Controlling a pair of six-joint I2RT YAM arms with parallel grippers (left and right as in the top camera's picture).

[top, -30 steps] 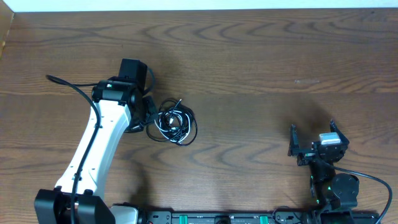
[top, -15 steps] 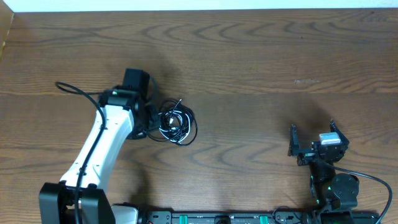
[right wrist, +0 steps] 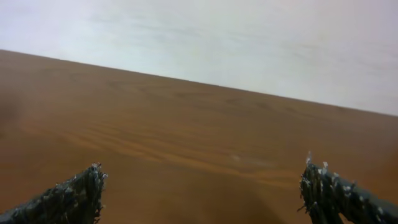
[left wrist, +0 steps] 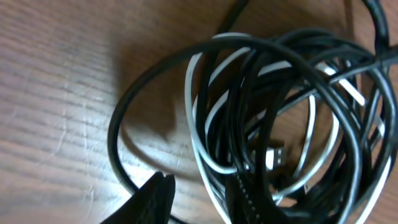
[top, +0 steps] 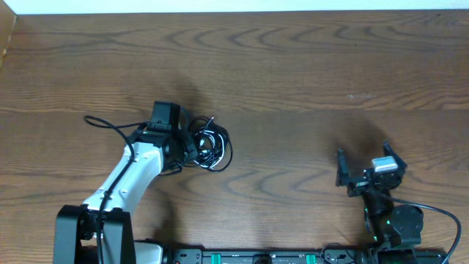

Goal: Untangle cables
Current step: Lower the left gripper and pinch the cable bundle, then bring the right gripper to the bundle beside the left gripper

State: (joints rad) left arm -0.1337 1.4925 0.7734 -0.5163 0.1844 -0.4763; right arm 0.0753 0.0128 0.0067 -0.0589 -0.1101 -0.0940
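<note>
The cables (top: 213,147) form one tangled coil, black strands with a white cable (left wrist: 193,112) among them, lying on the table (top: 293,73) left of centre. The left fingers (left wrist: 154,196) are down at the coil's left edge with strands between them; whether they clamp cannot be told. The right fingers (right wrist: 74,196) are spread wide, empty, well apart from the coil.

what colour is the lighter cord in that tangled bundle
White. The white cord loops among black cords, clearest in the left wrist view.
</note>
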